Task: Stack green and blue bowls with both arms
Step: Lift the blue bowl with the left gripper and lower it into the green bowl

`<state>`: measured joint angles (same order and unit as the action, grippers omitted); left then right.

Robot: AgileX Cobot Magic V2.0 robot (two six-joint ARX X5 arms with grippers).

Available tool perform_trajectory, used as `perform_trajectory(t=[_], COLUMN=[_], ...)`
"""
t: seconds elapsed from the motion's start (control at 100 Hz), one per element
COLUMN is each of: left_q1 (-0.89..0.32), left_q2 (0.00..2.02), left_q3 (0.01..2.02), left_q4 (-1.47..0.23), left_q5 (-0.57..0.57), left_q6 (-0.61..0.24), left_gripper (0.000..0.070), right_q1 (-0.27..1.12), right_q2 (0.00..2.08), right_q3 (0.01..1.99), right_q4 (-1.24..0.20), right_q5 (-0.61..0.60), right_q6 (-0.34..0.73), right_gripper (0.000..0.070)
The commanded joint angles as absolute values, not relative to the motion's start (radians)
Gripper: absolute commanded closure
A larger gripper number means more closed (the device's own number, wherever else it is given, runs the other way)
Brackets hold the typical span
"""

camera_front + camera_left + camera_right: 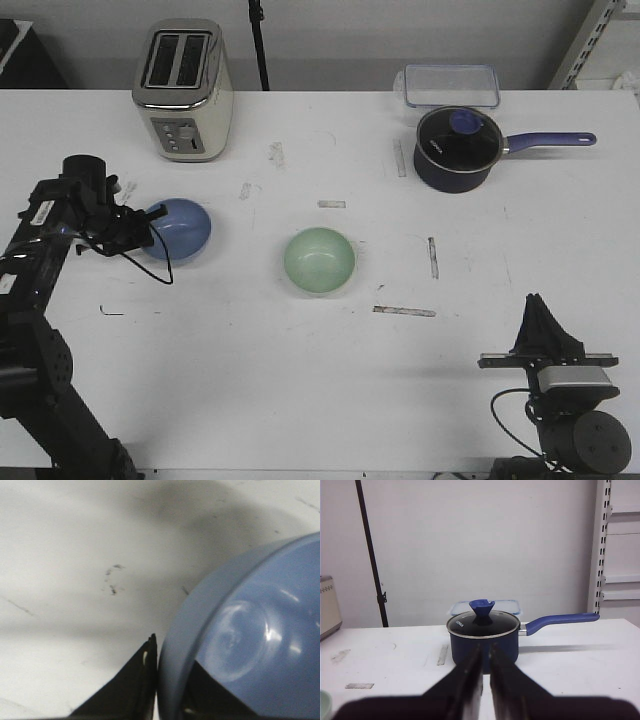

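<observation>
While the right claw (538,305) waits near the front edge of the white counter (300,400), its two fingers are almost together, with only a thin gap, and it holds nothing. The left claw (150,228) pinches the rim of the blue bowl (180,229), one finger (135,680) outside the wall and one inside. That bowl is shiny and tips up toward the claw. The green bowl (319,261) sits flat in the middle of the counter, well apart from the blue one. It is pale and glossy. Farther back stand a toaster (183,90) and a dark blue saucepan (458,148) with a lid.
</observation>
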<state>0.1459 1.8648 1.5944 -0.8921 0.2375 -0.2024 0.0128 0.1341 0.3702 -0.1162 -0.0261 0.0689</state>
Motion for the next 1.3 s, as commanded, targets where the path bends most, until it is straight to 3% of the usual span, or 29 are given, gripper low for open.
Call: perform_trajectory(t=[0.0, 0.2, 0.42, 0.69, 0.91, 1.05, 1.12, 1.29], left_q1=[0.121, -0.003, -0.196, -0.426, -0.513, -0.532, -0.533, -0.535], left_q2=[1.871, 1.871, 1.871, 1.877, 1.918, 1.95, 1.961, 1.965], left_q3=[1.651, 1.758, 1.825, 1.838, 1.838, 1.838, 1.838, 1.838], left_q4=[-0.915, -0.985, -0.984, -0.873, -0.811, -0.822, -0.83, -0.84], left_q5=[0.251, 0.271, 0.274, 0.36, 0.354, 0.266, 0.254, 0.254], left_q6=[-0.205, -0.209, -0.271, -0.336, -0.356, -0.356, -0.355, -0.356], left_gripper=[0.0699, 0.0699, 0.0699, 0.0699, 0.0699, 0.0693, 0.0671, 0.0532], right_q1=[0.014, 0.014, 0.014, 0.014, 0.014, 0.014, 0.014, 0.014], right_q2=[0.131, 0.131, 0.131, 0.131, 0.131, 0.131, 0.131, 0.131], right_q3=[0.372, 0.372, 0.372, 0.372, 0.372, 0.372, 0.372, 0.372], right_q4=[-0.106, -0.106, -0.106, -0.106, -0.106, -0.106, -0.106, -0.106], right_q5=[-0.026, -0.026, -0.026, -0.026, -0.026, -0.026, -0.026, -0.026], right_q6=[0.082, 0.082, 0.082, 0.082, 0.082, 0.082, 0.082, 0.082], right_gripper=[0.0685, 0.0685, 0.0685, 0.0685, 0.0685, 0.0685, 0.0685, 0.0685])
